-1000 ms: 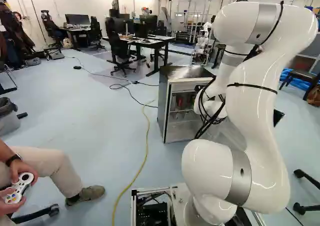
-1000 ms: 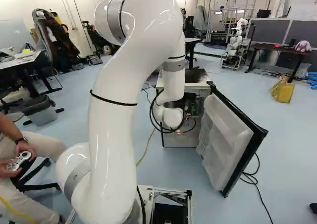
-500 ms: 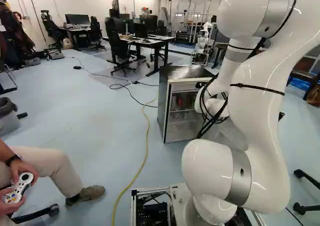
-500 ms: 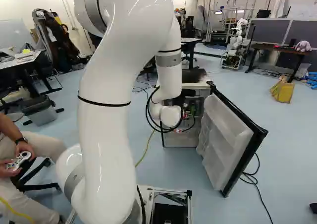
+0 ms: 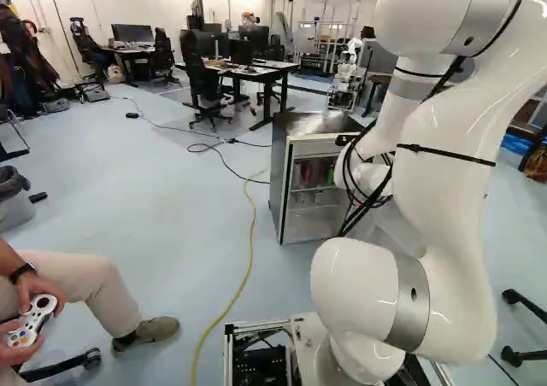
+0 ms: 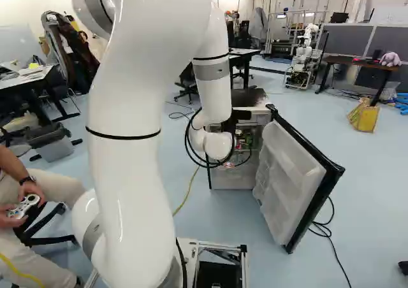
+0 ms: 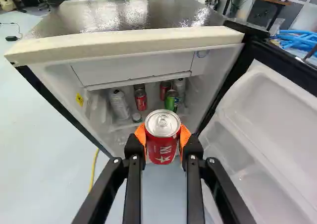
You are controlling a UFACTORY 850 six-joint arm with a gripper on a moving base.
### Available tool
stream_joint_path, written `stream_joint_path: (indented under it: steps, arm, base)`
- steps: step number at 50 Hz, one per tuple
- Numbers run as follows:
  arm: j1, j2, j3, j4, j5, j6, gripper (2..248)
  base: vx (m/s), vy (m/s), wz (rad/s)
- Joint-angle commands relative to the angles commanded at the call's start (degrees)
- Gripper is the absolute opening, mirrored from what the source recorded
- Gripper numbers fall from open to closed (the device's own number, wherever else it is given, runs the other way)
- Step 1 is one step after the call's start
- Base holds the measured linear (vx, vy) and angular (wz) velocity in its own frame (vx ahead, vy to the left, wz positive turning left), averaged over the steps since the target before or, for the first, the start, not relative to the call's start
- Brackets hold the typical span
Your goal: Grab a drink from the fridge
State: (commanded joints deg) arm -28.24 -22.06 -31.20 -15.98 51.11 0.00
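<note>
The arm's white wrist hides the gripper's fingers in both base views. In the wrist view the gripper (image 7: 163, 137) is shut on a red can (image 7: 163, 147), its orange pads pressing from two sides. The can stands upright with its silver top showing, in front of the open fridge (image 7: 124, 41). Inside, behind it, are another red can (image 7: 140, 100), a green can (image 7: 171, 100) and a large pale can (image 7: 119, 104). The fridge door (image 6: 290, 180) stands wide at the right of the right base view.
A yellow cable (image 5: 250, 249) crosses the floor left of the fridge. A seated person holds a controller (image 5: 34, 319) near the base's left. Black cables (image 6: 325, 227) lie beyond the door. Another robot (image 6: 306, 55) stands far back, and a desk (image 5: 272, 72) is behind the fridge.
My arm's upper links have swung back and up against the base joint, and the wrist has shifted slightly, uncovering more of the fridge's inside. The base, fridge and door have stayed put.
</note>
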Motion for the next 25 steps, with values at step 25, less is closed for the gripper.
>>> stream_joint_path:
  steps: [25]
  arm:
    - [0.1, 4.5, 1.2, 0.0, -5.4, 0.0, 86]
  base:
    - [0.000, 0.000, 0.000]
